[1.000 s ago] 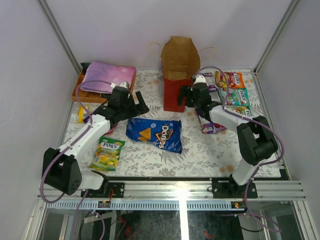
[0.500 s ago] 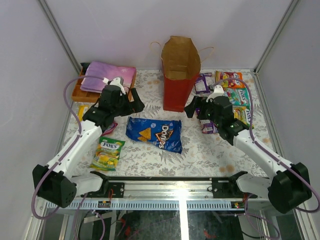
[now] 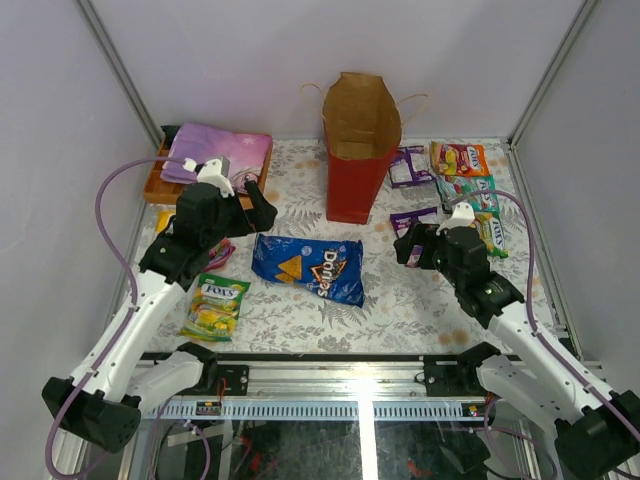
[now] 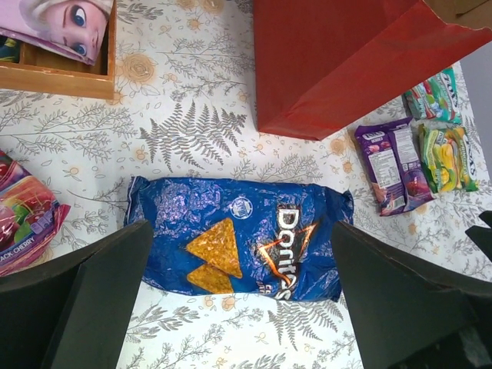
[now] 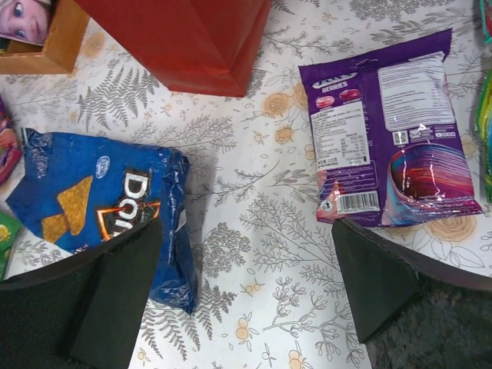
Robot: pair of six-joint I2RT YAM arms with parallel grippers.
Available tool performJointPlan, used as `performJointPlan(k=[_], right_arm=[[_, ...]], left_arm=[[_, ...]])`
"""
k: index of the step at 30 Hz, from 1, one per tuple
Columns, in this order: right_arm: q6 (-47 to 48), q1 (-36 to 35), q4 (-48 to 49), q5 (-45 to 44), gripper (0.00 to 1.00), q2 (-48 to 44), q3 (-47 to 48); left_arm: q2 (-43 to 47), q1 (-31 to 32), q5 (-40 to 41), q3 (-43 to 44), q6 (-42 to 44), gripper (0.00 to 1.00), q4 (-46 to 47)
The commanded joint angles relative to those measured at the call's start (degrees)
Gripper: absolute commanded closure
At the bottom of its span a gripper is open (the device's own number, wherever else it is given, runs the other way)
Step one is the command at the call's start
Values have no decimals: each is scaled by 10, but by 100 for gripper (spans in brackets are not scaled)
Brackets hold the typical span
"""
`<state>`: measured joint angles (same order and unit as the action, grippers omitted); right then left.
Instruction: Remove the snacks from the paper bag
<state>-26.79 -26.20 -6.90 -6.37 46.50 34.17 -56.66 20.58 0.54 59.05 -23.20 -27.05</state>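
Observation:
The paper bag [image 3: 352, 185], red outside and brown inside, stands upright at the back centre; its inside is partly hidden. The blue Doritos bag [image 3: 308, 268] lies flat in front of it. Two purple packets [image 3: 408, 165] [image 3: 415, 218] and orange, green and yellow packs [image 3: 472, 190] lie right of the bag. A green-yellow Fox's pack [image 3: 214, 305] lies front left. My left gripper [image 3: 255, 215] is open and empty above the Doritos bag [image 4: 238, 246]. My right gripper [image 3: 408, 245] is open and empty, between the Doritos bag [image 5: 108, 211] and a purple packet [image 5: 384, 146].
A shallow orange tray [image 3: 160, 185] with a pink-purple cloth [image 3: 215, 152] stands at the back left. A red cherry packet [image 4: 23, 223] lies left of the Doritos bag. Grey walls close in the table on three sides.
The right arm has drawn back from the paper bag toward the near edge. The right gripper has moved down and right, uncovering the purple packets beside the bag.

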Motion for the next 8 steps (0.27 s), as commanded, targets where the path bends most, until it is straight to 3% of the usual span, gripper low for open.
performJointPlan(k=[1, 8], right_arm=[[15, 0, 7, -38, 1, 4, 9], [16, 0, 48, 18, 2, -12, -6]], left_arm=[[0, -2, 21, -4, 16, 0, 5], [10, -2, 26, -13, 12, 0, 1]])
